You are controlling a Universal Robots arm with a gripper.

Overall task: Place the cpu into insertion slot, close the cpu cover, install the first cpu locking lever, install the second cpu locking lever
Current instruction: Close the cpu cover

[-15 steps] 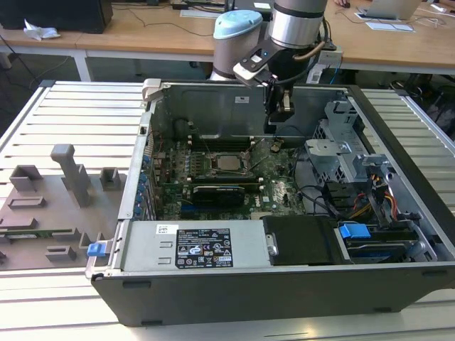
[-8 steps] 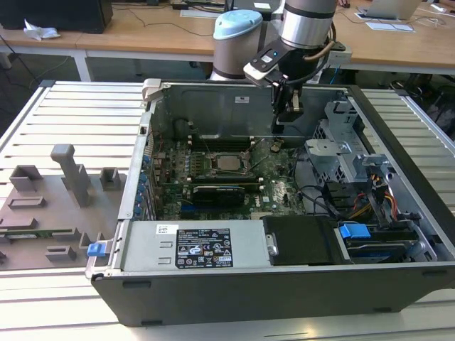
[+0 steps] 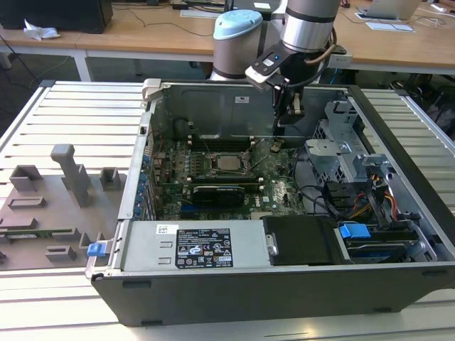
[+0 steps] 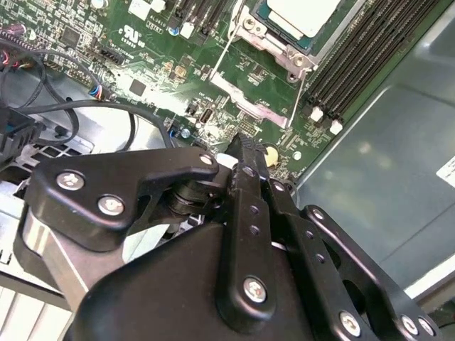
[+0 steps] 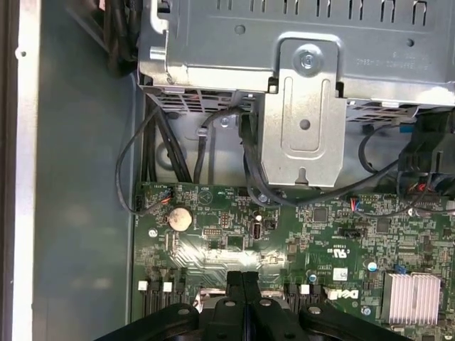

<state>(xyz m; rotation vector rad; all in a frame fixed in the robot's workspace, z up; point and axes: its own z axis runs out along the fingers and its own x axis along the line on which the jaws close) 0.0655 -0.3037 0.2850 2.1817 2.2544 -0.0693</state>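
The cpu (image 3: 228,162), a silver-grey square, lies in the insertion slot (image 3: 212,162) amid the green motherboard (image 3: 277,188). In the second wrist view the cpu (image 4: 302,13) has the silvery cpu cover (image 4: 274,44) lying around it. Two thin wire locking levers (image 4: 222,60) (image 4: 300,96) stand loose beside the socket. My gripper (image 3: 283,125) hangs above the board, to the exterior view's right of the socket. Its black fingers (image 5: 234,284) are shut together with nothing between them, and the gripper (image 4: 245,150) touches neither lever.
A metal drive cage (image 3: 334,153) with cables stands at the exterior view's right of the gripper. The case's back wall (image 3: 213,110) rises behind the board. A black card (image 3: 217,192) and memory slots (image 4: 355,67) flank the socket. A grey fixture plate (image 3: 50,206) lies outside the case.
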